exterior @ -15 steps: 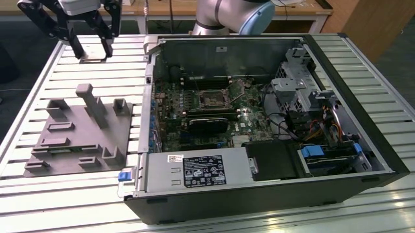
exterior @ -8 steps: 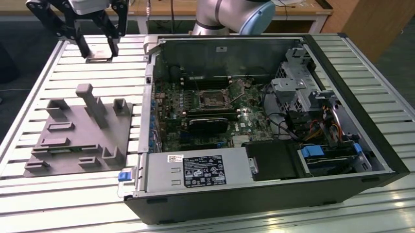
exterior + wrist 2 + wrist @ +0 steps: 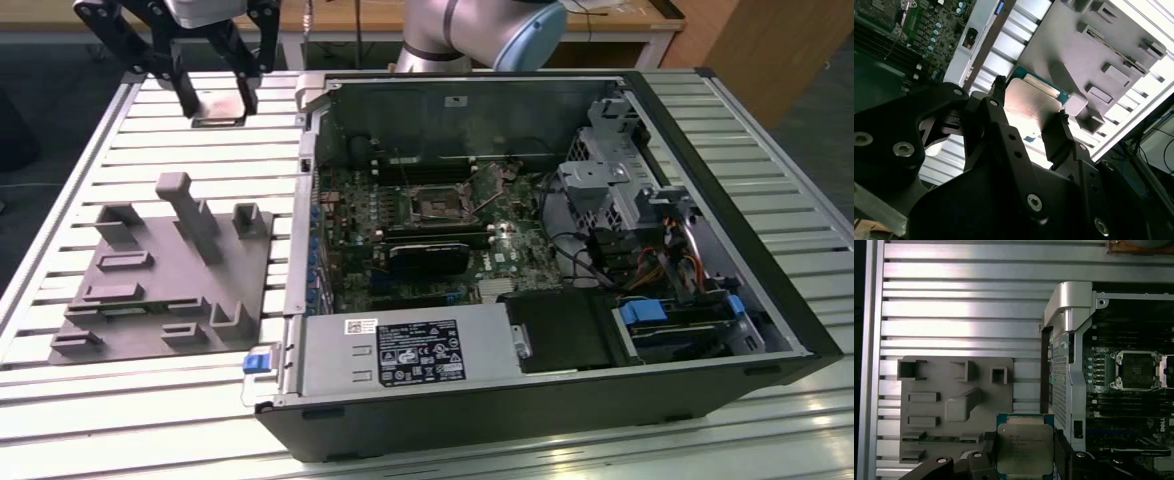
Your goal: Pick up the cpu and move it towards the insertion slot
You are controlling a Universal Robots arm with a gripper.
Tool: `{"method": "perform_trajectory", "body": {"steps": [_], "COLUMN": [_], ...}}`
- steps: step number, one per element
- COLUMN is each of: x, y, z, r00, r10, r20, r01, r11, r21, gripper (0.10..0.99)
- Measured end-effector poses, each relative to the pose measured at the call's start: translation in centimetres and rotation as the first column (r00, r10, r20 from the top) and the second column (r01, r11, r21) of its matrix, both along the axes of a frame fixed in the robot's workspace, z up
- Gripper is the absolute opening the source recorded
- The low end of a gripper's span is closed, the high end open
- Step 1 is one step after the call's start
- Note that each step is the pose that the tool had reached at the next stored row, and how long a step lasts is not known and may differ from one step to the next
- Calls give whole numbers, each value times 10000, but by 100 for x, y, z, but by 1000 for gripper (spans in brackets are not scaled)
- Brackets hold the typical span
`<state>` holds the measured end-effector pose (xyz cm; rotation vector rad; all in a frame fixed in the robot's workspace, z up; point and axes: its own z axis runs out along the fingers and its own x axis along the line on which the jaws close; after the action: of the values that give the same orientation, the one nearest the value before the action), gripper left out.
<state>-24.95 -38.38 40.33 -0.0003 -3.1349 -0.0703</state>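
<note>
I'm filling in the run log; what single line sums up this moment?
end effector: shut on cpu | cpu: lifted above table, outside computer case | insertion slot: empty

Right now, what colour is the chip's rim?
Teal-green, around the cpu, best in the first wrist view.

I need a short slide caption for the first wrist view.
Gripper holding the cpu above the slatted table, beside the open computer case.

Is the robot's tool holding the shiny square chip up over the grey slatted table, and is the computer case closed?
Not quite. The tool does hold the cpu above the slatted table, but the exterior view shows the computer case is open, with its insertion slot uncovered.
</note>
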Motion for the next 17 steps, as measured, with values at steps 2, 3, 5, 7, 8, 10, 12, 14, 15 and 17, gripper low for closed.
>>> {"method": "perform_trajectory", "body": {"steps": [2, 3, 5, 7, 8, 10, 12, 14, 15, 17], "x": [28, 43, 78, 116, 134, 167, 194, 223, 238, 275], "y": [6, 9, 15, 22, 26, 35, 47, 60, 66, 78], "z": [0, 0, 0, 0, 0, 0, 0, 0, 0, 0], "r00": [10000, 10000, 10000, 10000, 10000, 10000, 10000, 10000, 10000, 10000], "r10": [0, 0, 0, 0, 0, 0, 0, 0, 0, 0], "r20": [0, 1, 1, -1, 0, 0, 0, 0, 1, -1], "r01": [0, 0, 0, 0, 0, 0, 0, 0, 0, 0], "r11": [10000, 10000, 10000, 10000, 10000, 10000, 10000, 10000, 10000, 10000], "r21": [0, 1, 0, -1, 0, 0, 0, 0, 0, 0], "gripper": [541, 541, 541, 541, 541, 541, 541, 541, 541, 541]}}
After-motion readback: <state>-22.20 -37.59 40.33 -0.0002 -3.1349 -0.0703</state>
